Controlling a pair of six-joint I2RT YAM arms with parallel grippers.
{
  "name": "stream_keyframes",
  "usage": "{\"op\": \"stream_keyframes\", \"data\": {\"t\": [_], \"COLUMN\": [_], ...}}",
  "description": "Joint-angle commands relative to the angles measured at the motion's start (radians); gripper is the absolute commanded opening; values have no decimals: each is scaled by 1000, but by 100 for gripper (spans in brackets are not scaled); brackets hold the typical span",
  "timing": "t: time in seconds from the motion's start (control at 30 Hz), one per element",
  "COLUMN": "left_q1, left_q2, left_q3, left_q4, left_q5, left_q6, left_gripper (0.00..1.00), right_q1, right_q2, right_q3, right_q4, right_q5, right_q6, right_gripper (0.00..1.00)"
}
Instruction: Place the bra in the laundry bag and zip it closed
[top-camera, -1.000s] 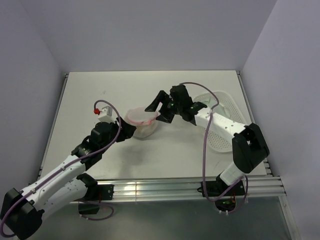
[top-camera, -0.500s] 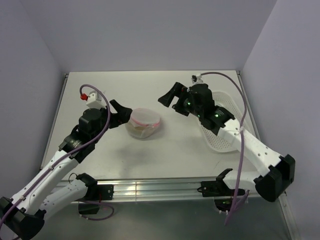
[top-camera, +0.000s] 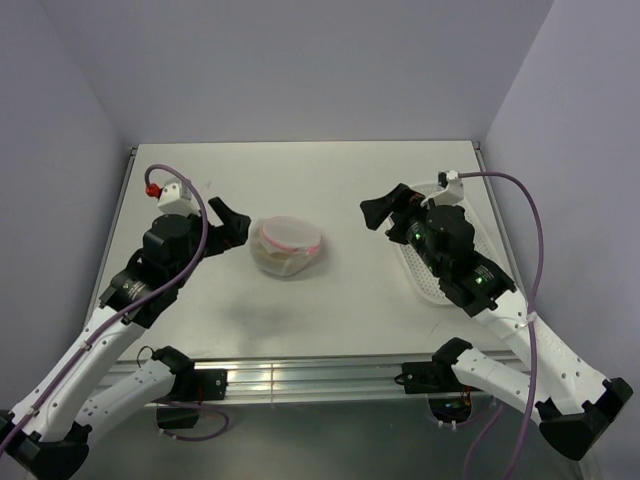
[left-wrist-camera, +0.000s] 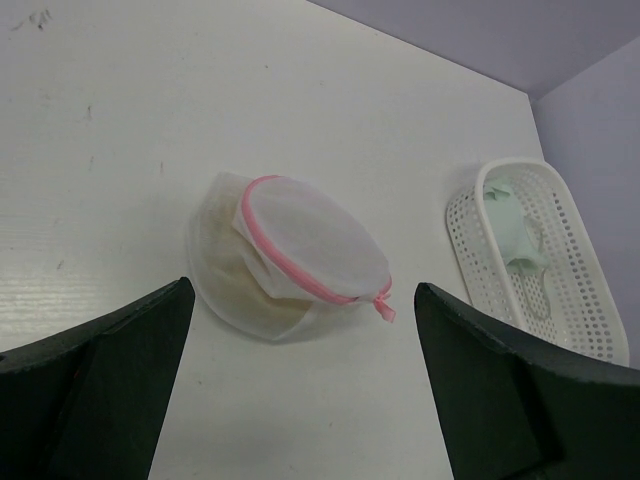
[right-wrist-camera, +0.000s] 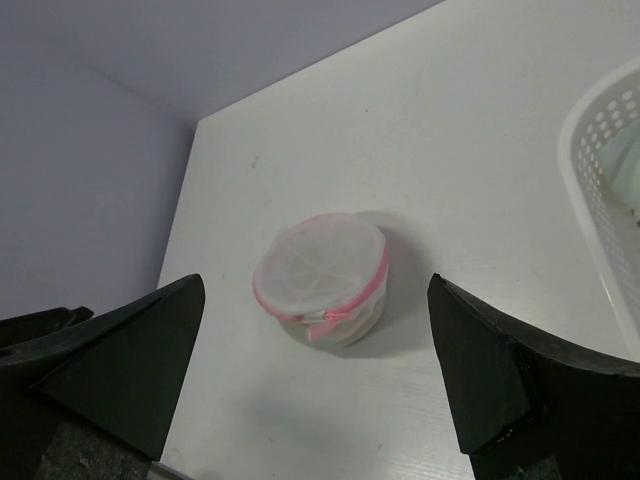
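Sitting near the middle of the white tabletop (top-camera: 300, 180), the small round white mesh laundry bag w/ the pink zipper rim (top-camera: 287, 245) stood alone, touched by neither arm. The mustard-yellow padded bra (left-wrist-camera: 232, 280) showed thru the mesh, inside the bag, low under the lid. The pink zip ran round the top w/ no gap I could see, and its pink pull tab (left-wrist-camera: 384, 309) stuck out on the side facing the basket.

The left gripper (top-camera: 232, 222) hung just left of the bag, apart from it, fingers (left-wrist-camera: 110, 380) spread wide w/ nothing btwn them. The right gripper (top-camera: 380, 210) hung off to the bag's right, also spread wide and empty.

The white perforated plastic basket (top-camera: 424, 280) lay by the table's right edge, partly under the right arm. A pale mint-white garment (left-wrist-camera: 508, 228) sat inside it.
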Motion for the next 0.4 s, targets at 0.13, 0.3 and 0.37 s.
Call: {"op": "stream_keyframes", "data": {"t": [0.13, 0.3, 0.37], "left_q1": [5, 5, 5], "left_q2": [-41, -45, -42], "left_q3": [18, 19, 21], "left_q4": [-13, -9, -7], "left_q5": [-25, -24, -19], "left_q6": [32, 32, 35], "left_gripper": [99, 99, 99], "right_q1": [3, 3, 1], "right_q2": [-34, -54, -52], "right_q3": [-22, -44, -44], "right_q4": [28, 46, 48], "right_q5": [74, 74, 82], "right_q6": [-59, -65, -62], "right_gripper": [100, 100, 100]}}
